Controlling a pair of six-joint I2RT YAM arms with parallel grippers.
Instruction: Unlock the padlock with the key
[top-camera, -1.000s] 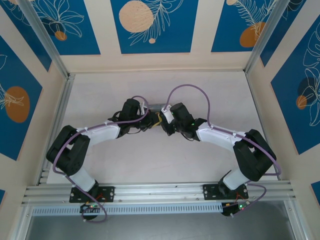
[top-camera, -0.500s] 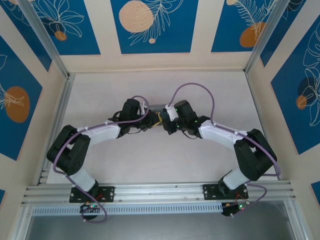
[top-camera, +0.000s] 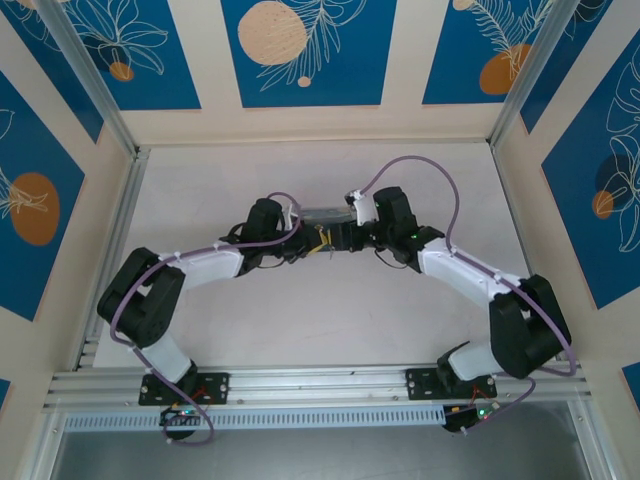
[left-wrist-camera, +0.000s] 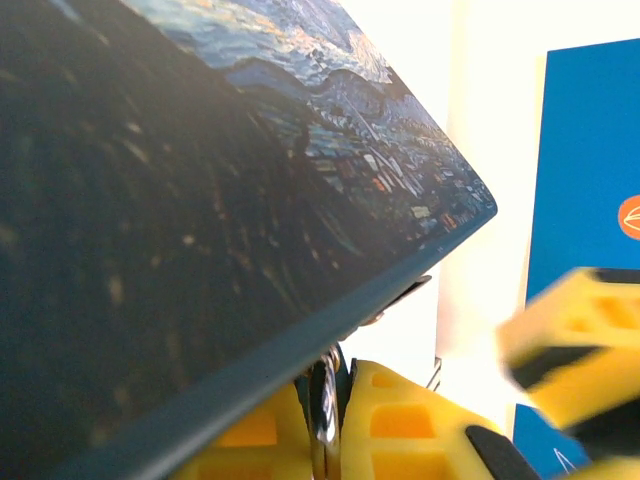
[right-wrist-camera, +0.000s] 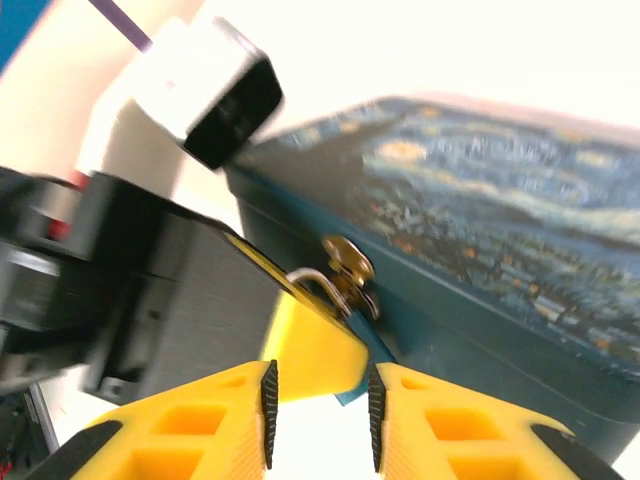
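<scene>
Both arms bend inward like elbows and meet over the middle of the surface (top-camera: 400, 320), the left arm (top-camera: 200, 265) from one side and the right arm (top-camera: 460, 265) from the other. The left jaws are squeezed tight on the padlock (right-wrist-camera: 308, 273), which hangs from the gold latch (right-wrist-camera: 346, 256) on the front of the painted box (right-wrist-camera: 480, 230). The right jaws stand a little apart just beside it, holding nothing. One yellow finger (right-wrist-camera: 308, 348) hides most of the padlock (just a thin silver loop peeks out). The box is smooth and dark blue with swirly paint. The fingers are blocky plastic.
</scene>
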